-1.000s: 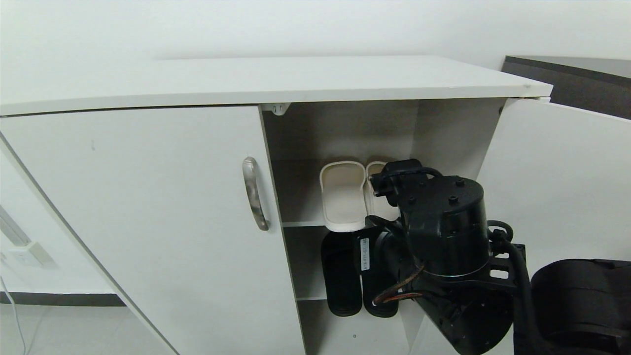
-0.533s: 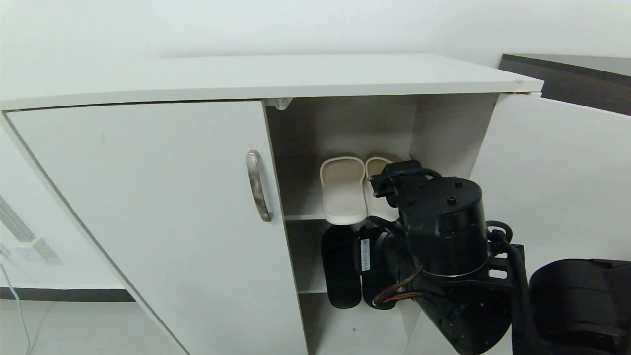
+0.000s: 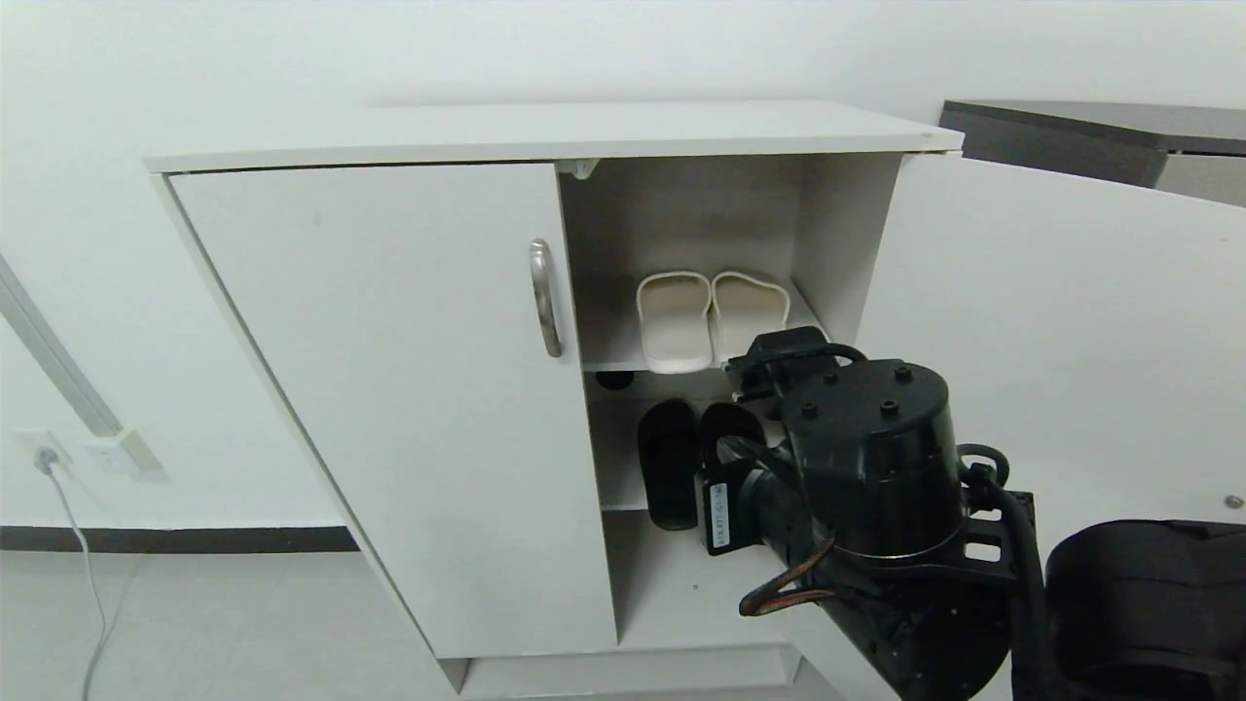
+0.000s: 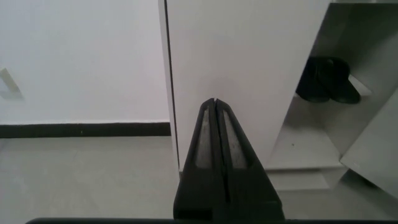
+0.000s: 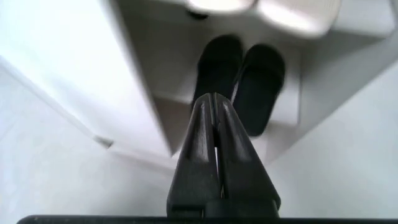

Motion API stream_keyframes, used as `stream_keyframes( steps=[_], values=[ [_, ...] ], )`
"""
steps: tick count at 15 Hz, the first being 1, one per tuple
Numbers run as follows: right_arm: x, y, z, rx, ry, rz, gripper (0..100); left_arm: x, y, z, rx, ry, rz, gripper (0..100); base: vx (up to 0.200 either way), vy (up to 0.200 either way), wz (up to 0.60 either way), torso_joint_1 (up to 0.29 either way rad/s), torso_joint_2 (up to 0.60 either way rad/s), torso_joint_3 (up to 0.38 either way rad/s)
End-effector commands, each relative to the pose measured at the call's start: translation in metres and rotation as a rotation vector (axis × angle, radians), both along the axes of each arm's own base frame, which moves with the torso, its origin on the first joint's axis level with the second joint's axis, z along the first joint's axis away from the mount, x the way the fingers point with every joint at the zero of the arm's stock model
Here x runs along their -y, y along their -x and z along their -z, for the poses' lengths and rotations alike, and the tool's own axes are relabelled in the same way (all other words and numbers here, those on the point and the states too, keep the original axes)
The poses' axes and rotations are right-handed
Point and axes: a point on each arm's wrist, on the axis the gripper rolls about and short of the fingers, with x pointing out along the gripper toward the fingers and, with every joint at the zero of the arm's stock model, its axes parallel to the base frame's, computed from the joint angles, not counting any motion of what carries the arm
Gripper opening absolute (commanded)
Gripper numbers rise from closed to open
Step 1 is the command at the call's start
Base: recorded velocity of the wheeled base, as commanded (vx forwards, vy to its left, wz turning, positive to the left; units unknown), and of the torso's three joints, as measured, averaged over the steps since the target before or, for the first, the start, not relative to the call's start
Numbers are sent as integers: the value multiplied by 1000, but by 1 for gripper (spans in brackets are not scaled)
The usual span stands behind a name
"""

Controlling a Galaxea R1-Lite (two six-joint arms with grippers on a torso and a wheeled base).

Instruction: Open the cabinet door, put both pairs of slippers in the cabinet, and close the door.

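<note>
The white cabinet (image 3: 545, 131) has its right door (image 3: 1051, 331) swung wide open and its left door (image 3: 389, 389) closed, with a metal handle (image 3: 545, 297). A pair of white slippers (image 3: 711, 316) lies on the upper shelf. A pair of black slippers (image 3: 672, 467) lies on the shelf below, toes inward. My right arm (image 3: 866, 467) hangs in front of the open compartment. Its gripper (image 5: 215, 96) is shut and holds nothing, a short way out from the black slippers (image 5: 242, 78). My left gripper (image 4: 215, 101) is shut and bare, low before the closed door, with the black slippers (image 4: 326, 81) off to one side.
A wall socket with a cable (image 3: 44, 453) sits low on the wall left of the cabinet. A dark desk top (image 3: 1090, 131) stands behind the open door. Pale floor (image 3: 195, 633) spreads in front.
The whole head picture has shifted: the camera has backed away, so more of the cabinet and the floor shows. My right arm now sits farther out from the black slippers.
</note>
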Motion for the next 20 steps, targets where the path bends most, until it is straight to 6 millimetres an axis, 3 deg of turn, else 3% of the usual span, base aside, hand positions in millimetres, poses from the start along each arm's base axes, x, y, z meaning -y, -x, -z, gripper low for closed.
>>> stream_keyframes(
  steps=[1, 8, 15, 20],
  values=[
    [2, -3, 2, -5, 4, 2, 0, 0, 0, 0, -1, 0, 0, 0, -200, 0, 0, -2, 7, 17],
    [6, -9, 5, -9, 25, 20, 0, 0, 0, 0, -1, 0, -1, 0, -200, 0, 0, 0, 2, 5],
    [4, -23, 18, -20, 50, 13, 0, 0, 0, 0, -1, 0, -4, 0, 0, 0, 0, 0, 0, 0],
    [4, -23, 27, -39, 70, 14, 0, 0, 0, 0, -2, -3, -1, 0, 0, 0, 0, 0, 0, 0]
  ],
)
